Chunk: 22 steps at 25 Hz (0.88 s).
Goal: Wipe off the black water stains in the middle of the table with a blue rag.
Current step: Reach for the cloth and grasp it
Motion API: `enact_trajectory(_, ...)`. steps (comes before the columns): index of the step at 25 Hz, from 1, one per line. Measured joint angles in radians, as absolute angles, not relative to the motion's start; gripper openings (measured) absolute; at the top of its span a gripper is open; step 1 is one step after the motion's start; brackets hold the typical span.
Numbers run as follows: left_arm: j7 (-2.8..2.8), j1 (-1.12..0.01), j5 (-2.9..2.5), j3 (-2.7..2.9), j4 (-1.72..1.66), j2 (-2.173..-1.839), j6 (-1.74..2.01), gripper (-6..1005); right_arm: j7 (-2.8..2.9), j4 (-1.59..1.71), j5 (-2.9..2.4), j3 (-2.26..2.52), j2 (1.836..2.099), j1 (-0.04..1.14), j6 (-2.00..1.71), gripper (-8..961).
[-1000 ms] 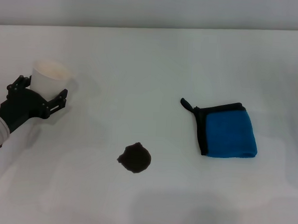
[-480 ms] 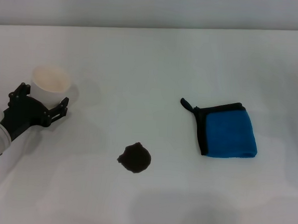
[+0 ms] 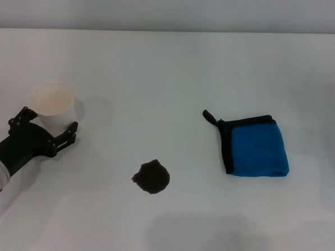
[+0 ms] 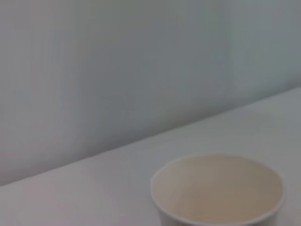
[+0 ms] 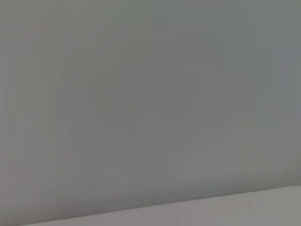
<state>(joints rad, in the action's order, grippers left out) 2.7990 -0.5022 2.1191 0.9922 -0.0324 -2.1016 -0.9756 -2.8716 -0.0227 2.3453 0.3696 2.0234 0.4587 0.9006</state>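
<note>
One black water stain (image 3: 151, 177), one blue rag (image 3: 255, 147), one white paper cup (image 3: 50, 104), interior bare, between spread jaws of left gripper (image 3: 48, 127), ungrasped.

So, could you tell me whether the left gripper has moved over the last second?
Yes. The left gripper has shifted a little, with the paper cup still between its spread jaws, while the stain stayed put.
</note>
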Motion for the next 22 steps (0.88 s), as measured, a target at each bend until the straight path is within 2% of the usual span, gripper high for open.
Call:
enact_trajectory(11, 2.799, -0.424, 2.122, 0.991, -0.028, -2.098, -1.028, 882, -2.871, -0.024, 2.344, 0.37, 2.025, 0.465, 0.901, 854)
enact_trajectory(22, 2.79, -0.31, 2.119, 0.989, 0.016, -2.094, -1.306, 876, -2.641, -0.016, 2.336, 0.394, 2.018, 0.487, 0.898, 854)
